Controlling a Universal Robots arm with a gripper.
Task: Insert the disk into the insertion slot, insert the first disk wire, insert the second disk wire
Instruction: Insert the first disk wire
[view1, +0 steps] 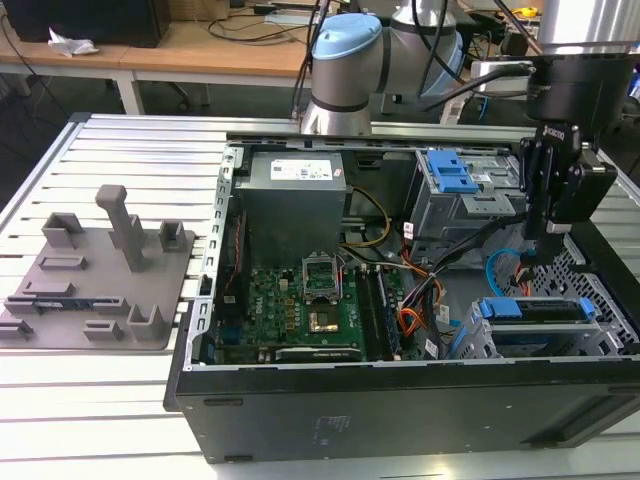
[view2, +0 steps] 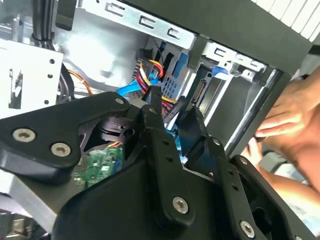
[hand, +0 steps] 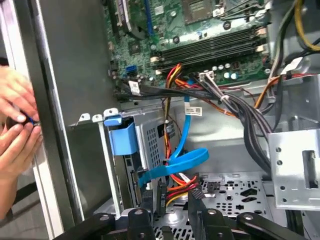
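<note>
The disk (view1: 535, 311), in its blue carrier, sits inside the insertion slot (view1: 480, 345), the low grey cage at the front right of the open computer case. My gripper (view1: 548, 245) hangs just behind the disk's rear end. In the first wrist view the gripper (hand: 178, 196) holds its fingers a little apart around a red, yellow and black disk wire (hand: 176, 186) with a black plug. A blue disk wire (hand: 186, 159) loops toward the back of the cage beside the blue carrier tab (hand: 122, 137). In the second wrist view the gripper (view2: 172, 105) points at the same wires (view2: 152, 70).
A person's hands (hand: 15, 125) (view2: 290, 115) rest at the case's outer wall. Inside the case are the motherboard (view1: 310, 300), the power supply (view1: 295, 175) and a taller cage with a blue latch (view1: 455, 175). A grey fixture plate (view1: 90, 270) lies on the exterior view's left.
</note>
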